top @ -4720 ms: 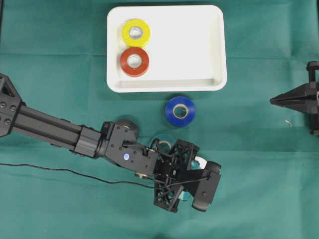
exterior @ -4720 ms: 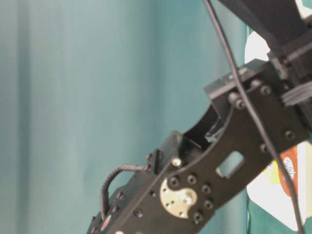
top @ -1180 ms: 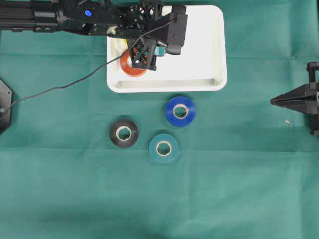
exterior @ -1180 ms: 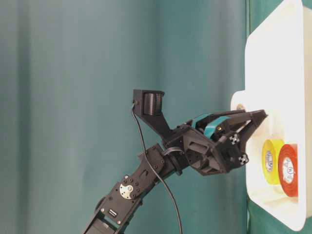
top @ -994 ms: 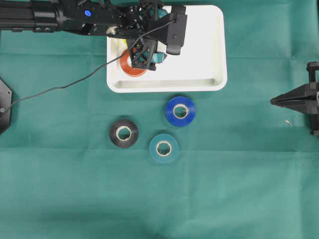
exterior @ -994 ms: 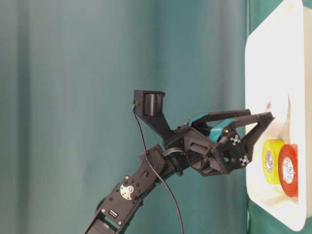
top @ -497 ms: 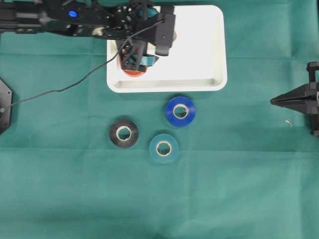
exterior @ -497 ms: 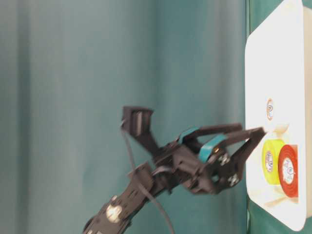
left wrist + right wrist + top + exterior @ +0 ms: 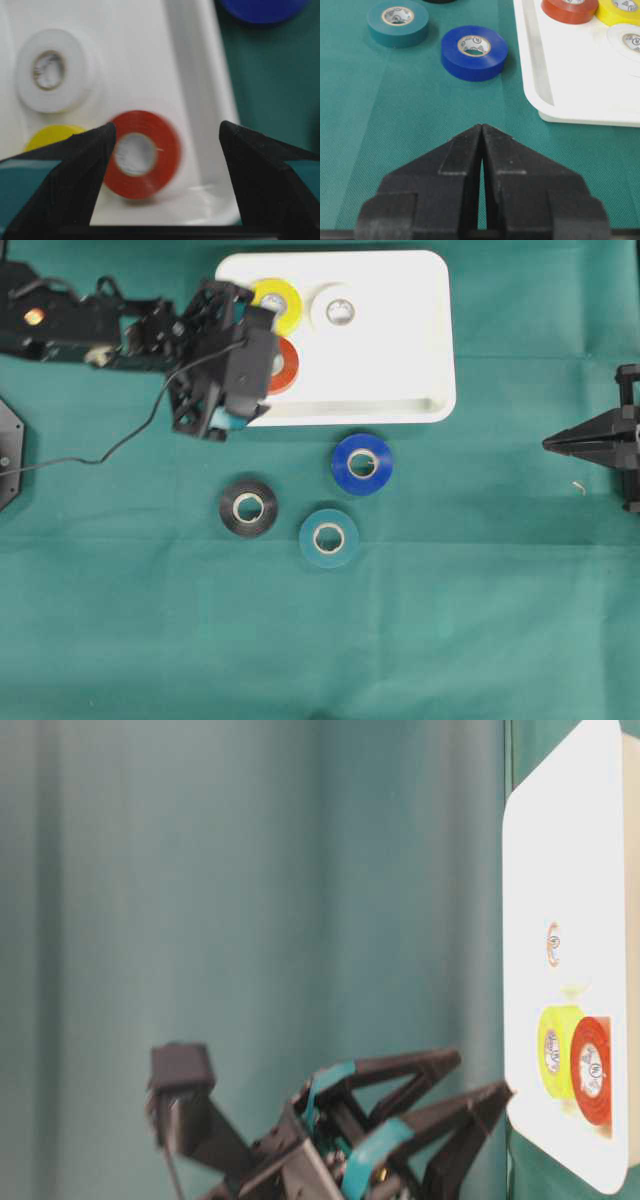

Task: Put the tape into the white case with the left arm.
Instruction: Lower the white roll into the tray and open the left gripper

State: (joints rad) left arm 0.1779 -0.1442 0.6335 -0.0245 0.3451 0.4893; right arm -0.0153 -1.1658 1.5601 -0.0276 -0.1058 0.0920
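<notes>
So compared to a second ago, the left gripper (image 9: 215, 425) has backed off the white case (image 9: 400, 360) and now hangs over the case's lower-left corner and the green cloth (image 9: 450, 620) beside it, fingers (image 9: 70, 170) spread wide with nothing between them. The white tape (image 9: 340, 311) it was carrying over the case now lies flat inside, in the upper part, well clear of the pincer and uncovered in the overhead view. From the left wrist view the red tape (image 9: 142, 154) sits straight ahead between the two fingertips, the yellow tape (image 9: 50, 135) peeks out behind the left finger, and the white roll lies further out past them. The arm's camera block hides part of the red roll from overhead, and the black cable (image 9: 110, 445) trails off behind the gripper toward the frame's left edge. Outside the case, ahead and to the side of the pincer on the cloth: blue tape (image 9: 362, 463) closest to the case rim, then black tape (image 9: 248, 508) and teal tape (image 9: 328, 537) near each other. Over at the far edge the right gripper (image 9: 552, 443) is parked, its two fingers pressed together, holding nothing. Count: six tape rolls total, three in the case (white, yellow, red), three on the cloth (blue, black, teal), one case, two grippers.
</notes>
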